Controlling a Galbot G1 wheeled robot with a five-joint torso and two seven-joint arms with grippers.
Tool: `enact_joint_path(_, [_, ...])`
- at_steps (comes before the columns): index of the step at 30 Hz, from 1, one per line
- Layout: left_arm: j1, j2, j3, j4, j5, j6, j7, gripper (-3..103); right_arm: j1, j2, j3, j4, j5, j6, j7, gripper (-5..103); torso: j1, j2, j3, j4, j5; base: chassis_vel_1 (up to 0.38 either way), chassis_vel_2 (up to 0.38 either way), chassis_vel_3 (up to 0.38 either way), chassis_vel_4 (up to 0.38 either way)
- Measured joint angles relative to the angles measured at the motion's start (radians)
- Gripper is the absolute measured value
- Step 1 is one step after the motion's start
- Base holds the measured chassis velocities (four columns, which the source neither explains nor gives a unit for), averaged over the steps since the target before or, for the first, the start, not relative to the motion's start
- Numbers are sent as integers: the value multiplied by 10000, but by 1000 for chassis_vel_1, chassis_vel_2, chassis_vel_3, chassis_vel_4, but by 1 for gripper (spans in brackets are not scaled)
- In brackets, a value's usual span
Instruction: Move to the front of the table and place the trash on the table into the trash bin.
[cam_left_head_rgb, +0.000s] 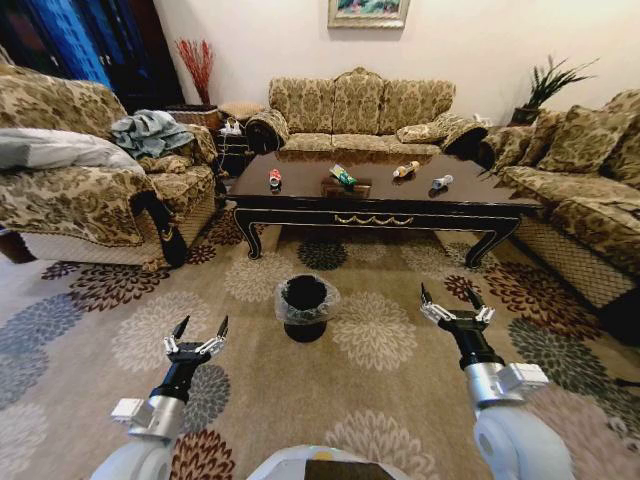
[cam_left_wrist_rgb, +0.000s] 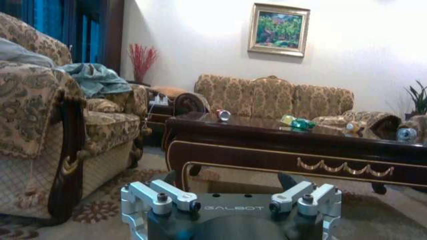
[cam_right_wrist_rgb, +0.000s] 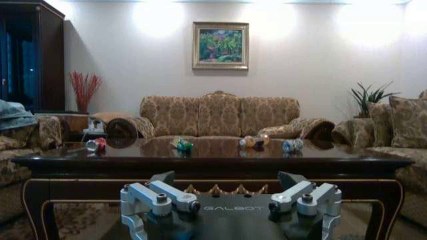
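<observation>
The robot stood on the floral carpet, short of the large low glossy dark-brown wooden table (cam_left_head_rgb: 380, 205), which lay ahead on the far side of the bin. Both arms were held forward at low height. The left gripper (cam_left_head_rgb: 199, 330) hung over the carpet to the near left with its fingers spread and empty. The right gripper (cam_left_head_rgb: 453, 298) hung to the near right, likewise spread with nothing between the fingers.

Four pieces of trash lay on the table top, in a loose row running left to right. The red crushed can (cam_left_head_rgb: 274, 178) sat toward the left end. The long green wrapper (cam_left_head_rgb: 343, 176) lay near the middle, its long axis slanting from far left to near right. The tan-orange bottle-like piece (cam_left_head_rgb: 405, 169) lay right of centre, slanting up to the far right. The small grey-white bottle (cam_left_head_rgb: 441, 182) lay on its side farthest right.

The small round black bin with a crinkly translucent liner (cam_left_head_rgb: 305, 303) stood on the carpet between robot and table, between the two grippers.

Judgement: all the trash lay well beyond both grippers, so the base needed to close in first. The can lay on the left arm's side; both bottles lay on the right arm's side.
</observation>
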Motion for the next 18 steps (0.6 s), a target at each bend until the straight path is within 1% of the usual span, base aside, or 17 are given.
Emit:
enact_joint_path(5, [21, 1, -64, 100, -122, -106, 77, 100, 100, -92, -38, -38, 0, -169, 96, 100, -60, -225, -167, 0, 0, 0, 0, 0, 0])
enact_joint_path(6, [21, 1, -64, 100, -122, -106, 77, 100, 100, -92, -38, -38, 0, -169, 96, 100, -60, -225, -167, 0, 0, 0, 0, 0, 0])
enact_joint_path(9, [63, -26, -89, 222, -186, -429, 141, 100, 130, -157, -68, 19, 5, -321, 129, 100, -100, -384, -283, 0, 0, 0, 0, 0, 0])
enact_joint_path(12, [108, -32, -95, 270, -294, -627, 137, 100, 130, -164, -85, 46, -5, -394, 178, 100, -109, -422, -313, 0, 0, 0, 0, 0, 0])
enact_joint_path(13, [166, -25, -93, 287, -342, -693, 115, 100, 130, -164, -155, 46, -55, -419, 324, 100, -112, -434, -323, 0, 0, 0, 0, 0, 0])
enact_joint_path(14, [166, -25, -93, 287, -342, -693, 115, 100, 130, -164, -155, 46, -55, -419, 324, 100, -112, -434, -323, 0, 0, 0, 0, 0, 0])
enact_joint_path(16, [303, 10, -78, 251, -351, -741, 105, 100, 133, -124, -298, 51, -169, -476, 609, 100, -113, -438, -328, 0, 0, 0, 0, 0, 0])
enact_joint_path(18, [294, 12, -78, 209, -350, -738, 102, 100, 180, -97, -359, 60, -237, -496, 651, 100, -113, -438, -328, 0, 0, 0, 0, 0, 0])
